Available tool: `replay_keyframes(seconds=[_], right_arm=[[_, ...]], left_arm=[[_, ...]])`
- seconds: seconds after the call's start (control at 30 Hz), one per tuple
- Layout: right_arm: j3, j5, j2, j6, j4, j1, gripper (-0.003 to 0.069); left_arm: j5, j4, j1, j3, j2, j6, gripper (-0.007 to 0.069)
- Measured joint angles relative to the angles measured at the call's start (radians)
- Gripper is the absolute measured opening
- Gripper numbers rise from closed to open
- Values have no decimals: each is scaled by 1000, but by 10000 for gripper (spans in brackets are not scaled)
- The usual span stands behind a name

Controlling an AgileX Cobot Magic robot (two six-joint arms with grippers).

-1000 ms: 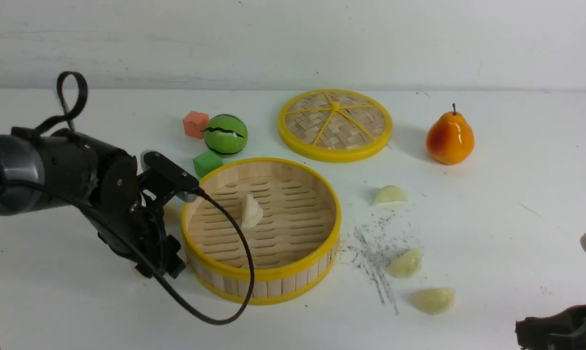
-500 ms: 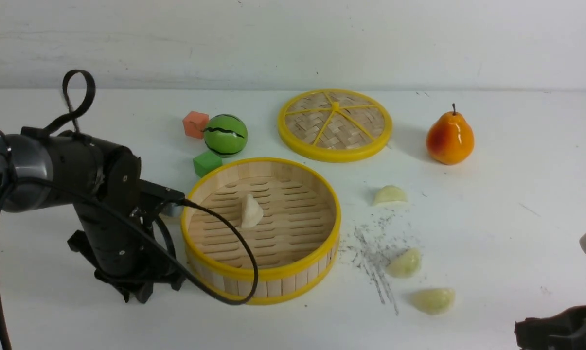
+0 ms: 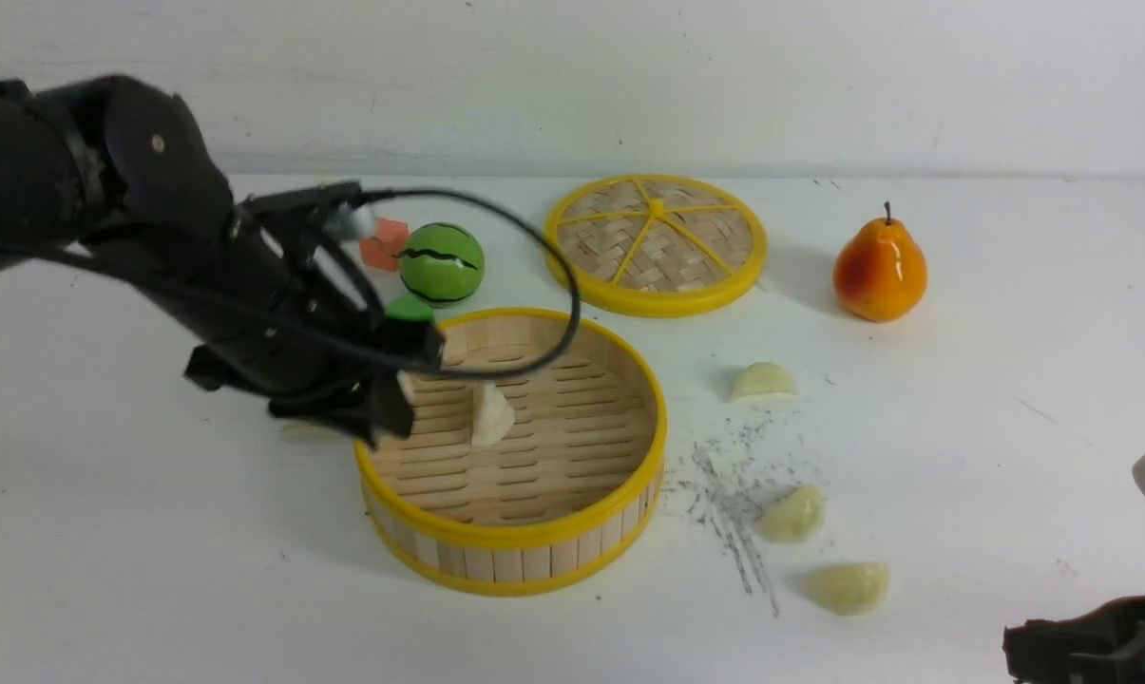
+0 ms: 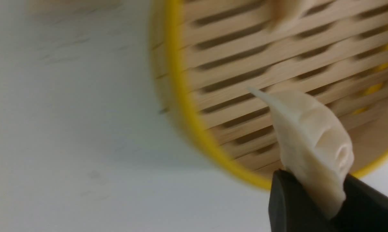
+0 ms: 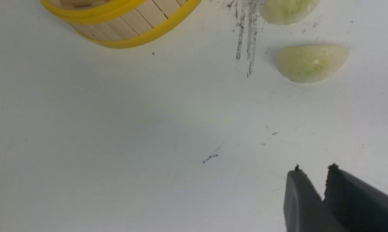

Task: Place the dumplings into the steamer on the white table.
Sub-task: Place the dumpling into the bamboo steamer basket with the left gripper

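- Your left gripper (image 4: 313, 182) has clamped a cream dumpling (image 4: 313, 138) and lifted it over the steamer (image 3: 515, 560) rim at nine o'clock; release looks next.
- Your right gripper (image 5: 313, 170) is barely parted and empty; green dumplings (image 3: 791, 513) wait around four o'clock.

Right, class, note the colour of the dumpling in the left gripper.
Cream; the dumpling in the left gripper shows best in the left wrist view.
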Motion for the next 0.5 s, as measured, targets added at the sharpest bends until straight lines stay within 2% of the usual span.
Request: replay_keyframes(seconds=[0.03,0.1,0.23,0.5], right_arm=[[0,-1,0,0,0,0,124],[0,-2,0,0,0,0,125],[0,-1,0,-1,1,0,126],[0,-7,0,-1,1,0,128]], left_arm=[[-1,-11,0,-6,6,5,129],[-8,-115,0,-80,64,31,129],[-12,-190,-8,-172,180,42,129],[-49,-133,-106,-321,394,48,129]])
